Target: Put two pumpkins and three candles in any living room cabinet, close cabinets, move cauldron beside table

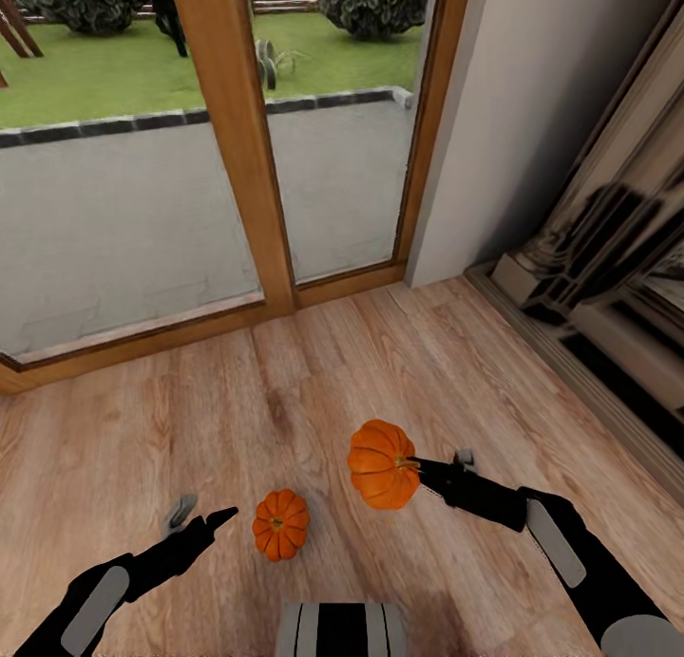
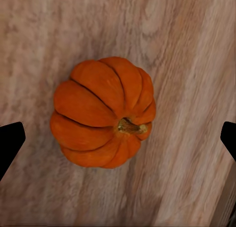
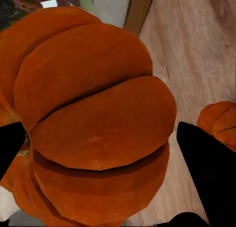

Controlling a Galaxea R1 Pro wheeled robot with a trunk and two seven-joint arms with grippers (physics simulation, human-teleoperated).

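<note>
Right gripper (image 1: 416,467) pinches one pumpkin (image 1: 382,464) aloft for carrying — left gripper (image 1: 201,517), spread wide, lines up beside the floor pumpkin (image 1: 280,524).

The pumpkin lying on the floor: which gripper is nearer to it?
Left. The left gripper is open just beside the pumpkin on the floor, its fingers wide apart. The right gripper is farther, shut on the other pumpkin.
</note>
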